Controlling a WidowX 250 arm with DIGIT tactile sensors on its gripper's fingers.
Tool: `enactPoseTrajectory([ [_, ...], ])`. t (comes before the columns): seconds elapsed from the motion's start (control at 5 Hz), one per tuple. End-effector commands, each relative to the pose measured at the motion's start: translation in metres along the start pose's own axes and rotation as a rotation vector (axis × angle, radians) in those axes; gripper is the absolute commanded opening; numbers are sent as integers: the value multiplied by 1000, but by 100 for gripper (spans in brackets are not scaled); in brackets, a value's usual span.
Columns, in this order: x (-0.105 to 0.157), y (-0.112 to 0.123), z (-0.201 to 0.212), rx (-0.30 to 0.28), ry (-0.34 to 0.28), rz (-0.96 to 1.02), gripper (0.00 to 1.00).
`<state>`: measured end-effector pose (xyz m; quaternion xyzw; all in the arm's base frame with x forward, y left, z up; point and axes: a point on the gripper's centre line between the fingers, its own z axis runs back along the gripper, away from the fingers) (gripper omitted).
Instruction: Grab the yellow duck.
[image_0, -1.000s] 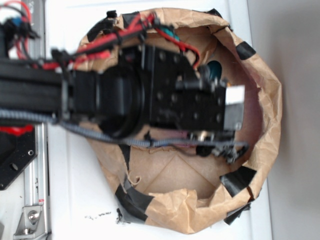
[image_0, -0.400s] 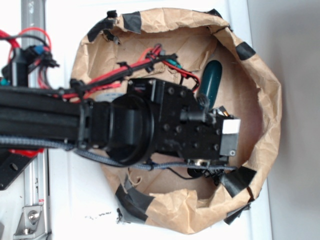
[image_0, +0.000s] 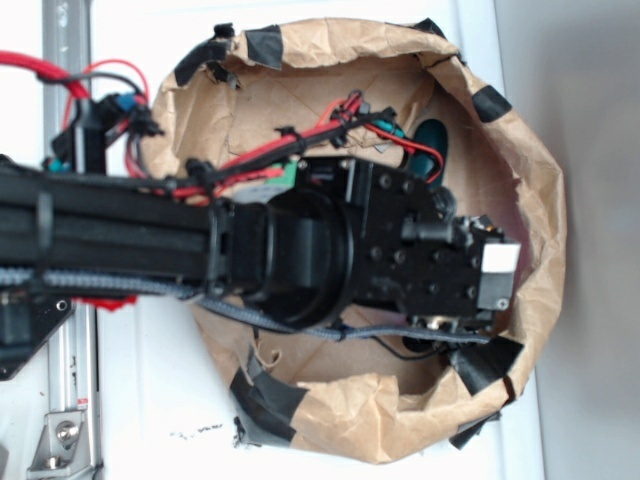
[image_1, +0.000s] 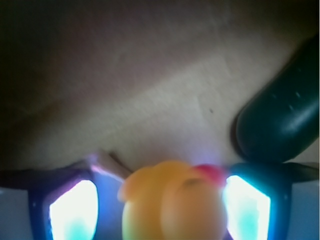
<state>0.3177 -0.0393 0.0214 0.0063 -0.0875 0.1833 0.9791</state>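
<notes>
Down in the brown paper basket (image_0: 530, 190) the arm is reaching, and the wrist view has the yellow duck (image_1: 172, 202) sitting right between the two glowing fingers (image_1: 72, 210) of the gripper (image_1: 160, 212), beak side toward the right one. The fingers stand apart on either side, spread, not clamped yet as far as I can judge. The dark green oblong object (image_1: 282, 120) lies just beside. Best move: keep centred on the body, squeeze evenly, don't nudge the green piece
</notes>
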Motion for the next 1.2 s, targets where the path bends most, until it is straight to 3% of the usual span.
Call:
enactPoseTrajectory([
  [0.0, 12, 2, 3, -82, -14, -58, 0],
  [0.2, 10, 4, 16, -90, 44, -79, 0],
  [0.6, 7, 48, 121, -55, -65, -339, 0],
  [0.8, 6, 62, 162, -104, -36, -424, 0],
  [1.0, 3, 65, 167, -121, 10, -436, 0],
])
